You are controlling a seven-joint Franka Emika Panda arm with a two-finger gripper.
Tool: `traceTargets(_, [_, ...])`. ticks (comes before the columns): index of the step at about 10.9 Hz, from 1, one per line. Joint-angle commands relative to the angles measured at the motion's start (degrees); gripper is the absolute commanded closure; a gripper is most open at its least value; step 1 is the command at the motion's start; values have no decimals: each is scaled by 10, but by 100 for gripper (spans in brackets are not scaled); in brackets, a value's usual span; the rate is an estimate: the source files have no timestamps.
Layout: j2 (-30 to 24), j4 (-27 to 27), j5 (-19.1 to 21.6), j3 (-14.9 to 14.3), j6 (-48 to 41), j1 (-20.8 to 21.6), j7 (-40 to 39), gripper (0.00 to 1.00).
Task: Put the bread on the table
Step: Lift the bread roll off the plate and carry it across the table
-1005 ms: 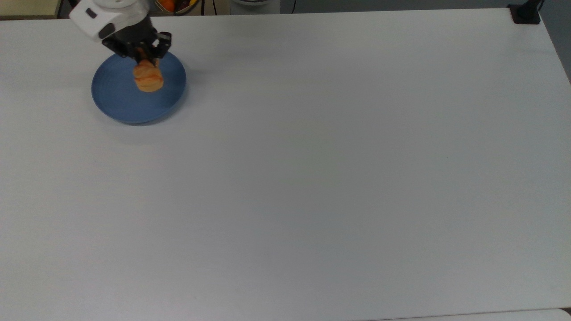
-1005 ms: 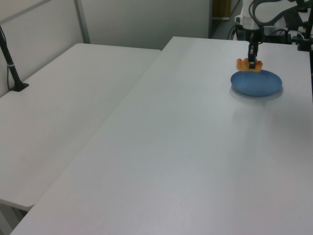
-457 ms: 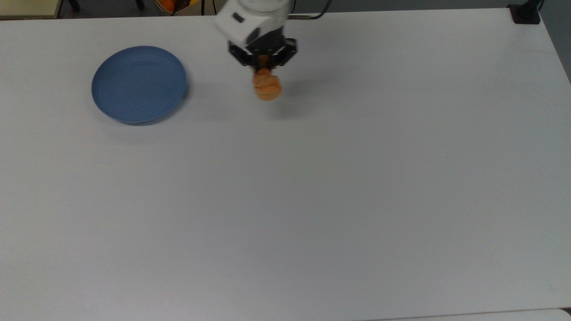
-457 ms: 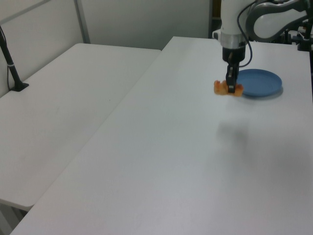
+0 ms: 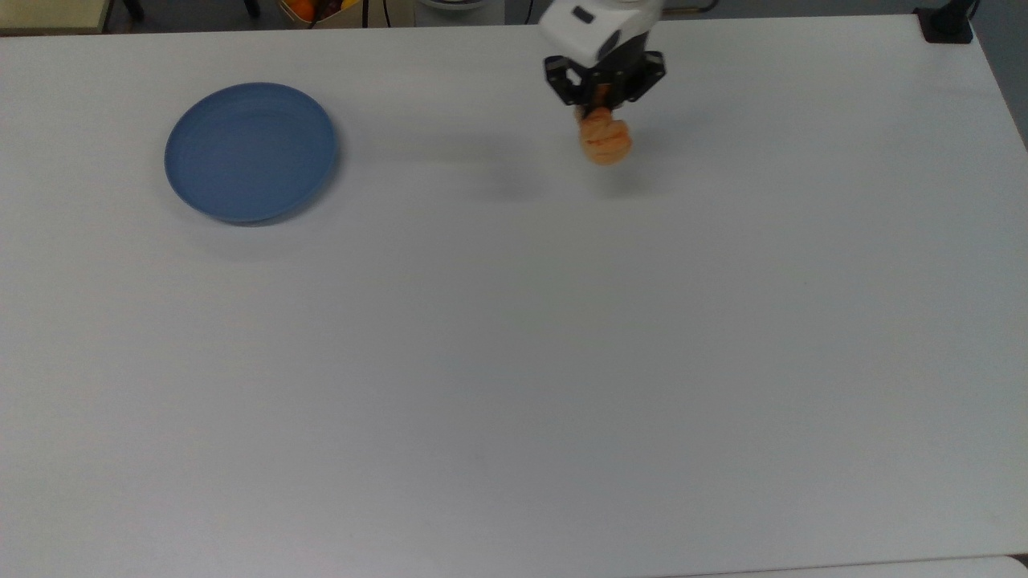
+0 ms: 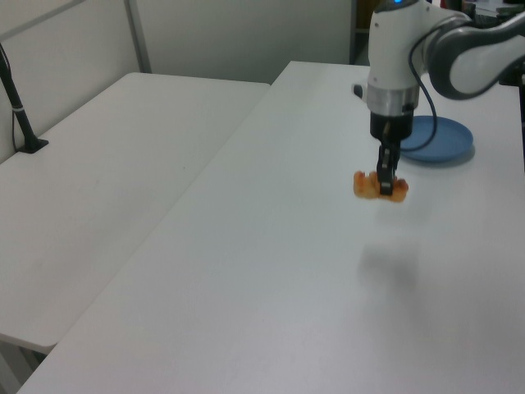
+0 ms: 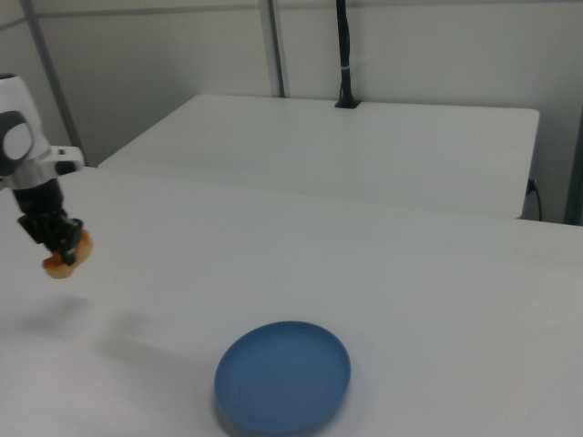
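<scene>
The small golden-orange bread [image 5: 605,139] [image 6: 381,187] [image 7: 66,258] hangs in the air above the white table [image 5: 514,361] [image 6: 295,271] [image 7: 437,273], casting a shadow on it. My gripper [image 5: 602,108] [image 6: 384,180] [image 7: 62,244] is shut on the bread from above. In the top view it is at the far middle of the table, well to the right of the blue plate [image 5: 250,152]. The plate [image 6: 439,139] [image 7: 283,375] holds nothing.
A second white table [image 6: 98,189] [image 7: 346,146] stands beside this one. A black post [image 6: 18,111] [image 7: 344,55] is clamped to it. A black clamp [image 5: 946,24] sits at the far right corner in the top view.
My gripper has carried the bread off the blue plate and toward the top view's right, over bare table. The plate has stayed in place.
</scene>
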Motion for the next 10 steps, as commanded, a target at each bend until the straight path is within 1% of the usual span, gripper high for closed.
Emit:
traceTargets(1, [-1,-31,8,35,47,39,74,76])
traceTargets(2, [7,-33,8,48,49,48,87,76])
traceTargets(3, [13,-32,8,51,58,58,100,76])
traceTargets(4, [21,-32,8,51,70,72,115,76])
traceTargets(5, [42,-32,8,51,89,87,131,76])
traceTargets(7, [65,-33,7,51,126,103,181,75])
traceTargets(9, [75,-33,6,51,143,135,208,75])
traceTargets(10, [82,-31,-1,51,149,146,222,75])
